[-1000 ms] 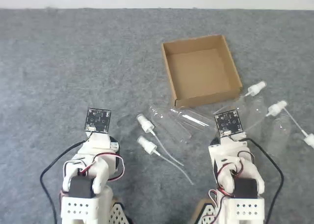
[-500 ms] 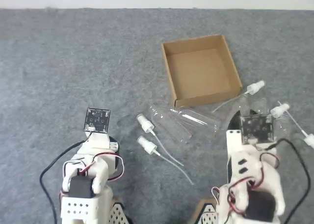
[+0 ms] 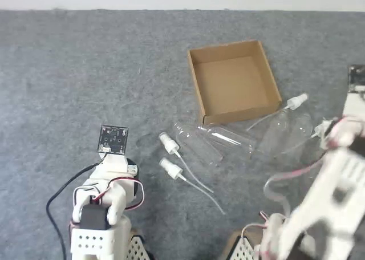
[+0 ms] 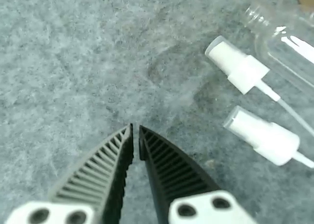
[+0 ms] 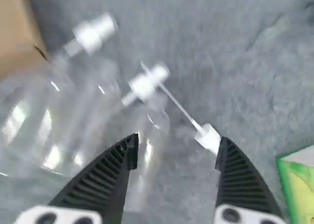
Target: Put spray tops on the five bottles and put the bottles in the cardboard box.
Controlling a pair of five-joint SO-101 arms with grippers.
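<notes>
**Right arm lines up its first pick as the box awaits its bottles**

We see the right gripper (image 5: 176, 141) with its black ribbed jaws spread wide over a cluster of clear plastic bottles (image 3: 283, 129). These lie at the right of the high view, just below the open brown cardboard box (image 3: 239, 116), which holds no bottle yet. Ahead of the gap between the jaws lies a white spray top (image 5: 147, 81) with its thin dip tube; we cannot tell whether it is seated on a bottle. Two more clear bottles (image 3: 197, 141) lie at the centre, with two loose white spray tops (image 3: 170, 142) just to their left. The left gripper (image 4: 136, 129), on the arm at the lower left, is all but closed on nothing above the grey felt-like table cover (image 3: 85, 66).

We judge the step to be a first pick from the right-hand cluster. Done well, the jaws should close only once they straddle a single item. They should grip the sturdy white head or the bottle's body rather than the thin tube, and squeeze gently, since round clear plastic is likely to roll or slip.
</notes>
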